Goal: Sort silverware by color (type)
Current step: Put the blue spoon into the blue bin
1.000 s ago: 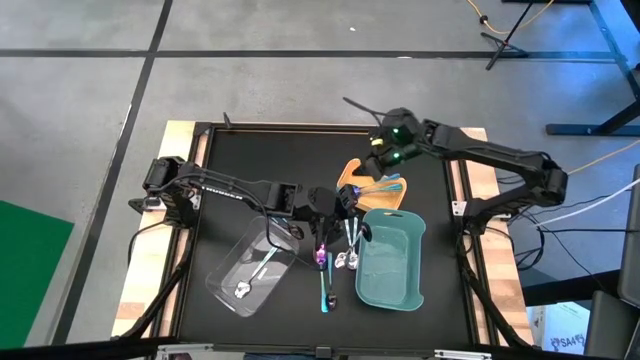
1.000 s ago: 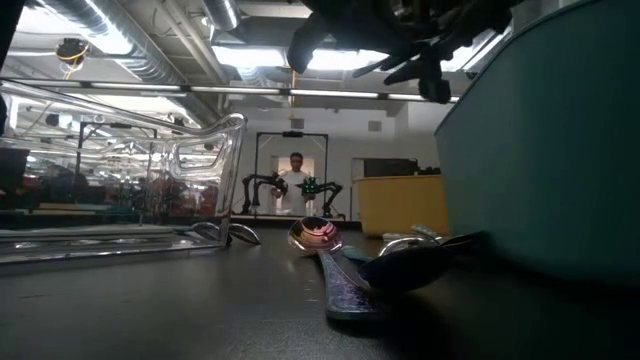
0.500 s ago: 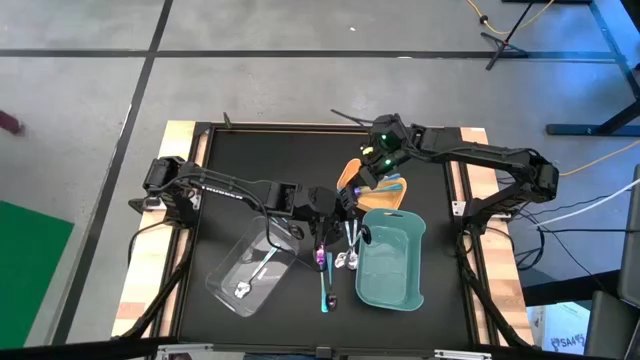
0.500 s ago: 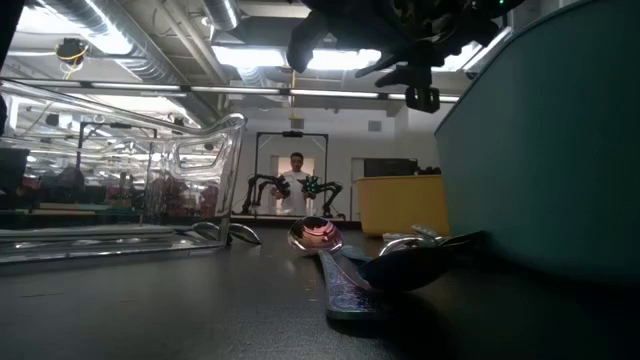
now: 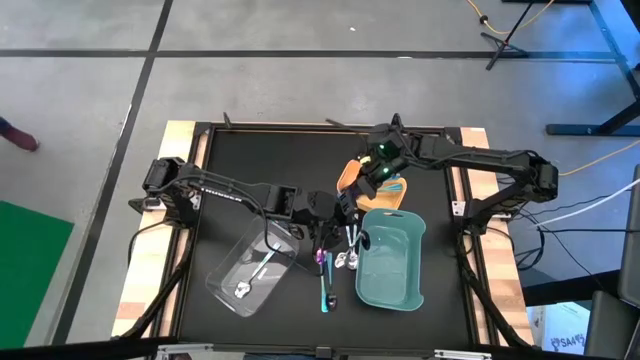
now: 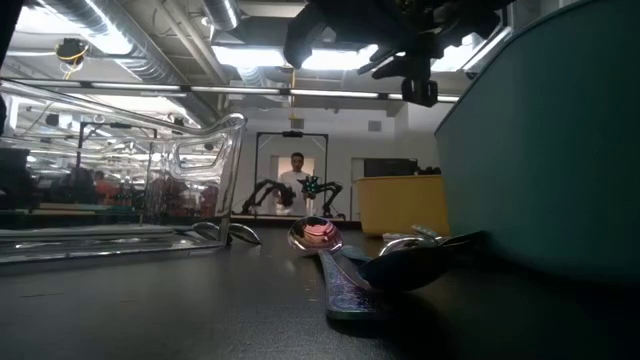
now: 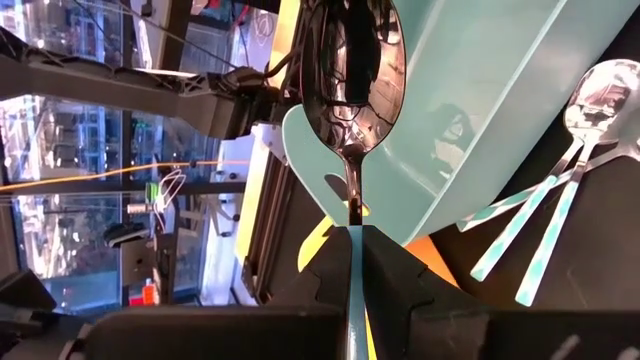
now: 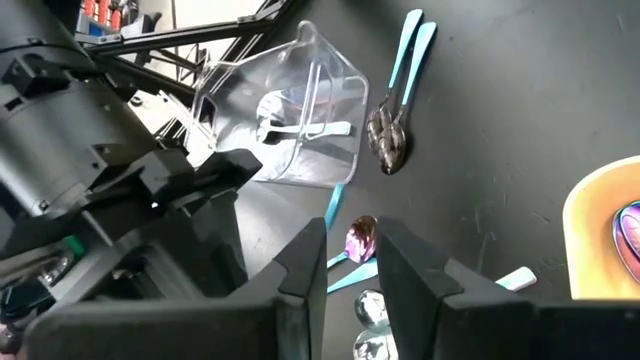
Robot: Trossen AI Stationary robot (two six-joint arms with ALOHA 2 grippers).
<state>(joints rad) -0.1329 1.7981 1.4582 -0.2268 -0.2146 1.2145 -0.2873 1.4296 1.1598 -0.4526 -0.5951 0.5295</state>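
My left gripper (image 5: 346, 203) hovers at the teal tray's (image 5: 392, 262) far left corner, shut on a teal-handled spoon with a shiny dark bowl (image 7: 350, 60). My right gripper (image 5: 369, 177) is open and empty above the yellow tray (image 5: 352, 172), which holds iridescent pieces. On the black mat between the trays lie an iridescent spoon (image 5: 321, 258), a teal-handled one (image 5: 325, 290) and two teal-handled spoons (image 7: 540, 220) side by side. Silver spoons (image 5: 262, 268) lie in the clear tray (image 5: 238, 272). My left gripper pinches the spoon's teal handle (image 7: 352, 232) between its two fingers, at the handle's bowl end. The spoon runs straight on from the fingers, bowl foremost. It is lifted clear of the table, its bowl over the teal tray's rim.
The teal tray's wall (image 6: 540, 150) fills the low view's right, and the clear tray (image 6: 120, 170) stands at its left. The two arms are close together over the table's middle. A person (image 6: 296, 180) stands far behind the table. Bare mat lies at the far left.
My right gripper has swung a little toward the table's left and near edge over the yellow tray, turning as it went. My left gripper has stayed in place with the spoon.
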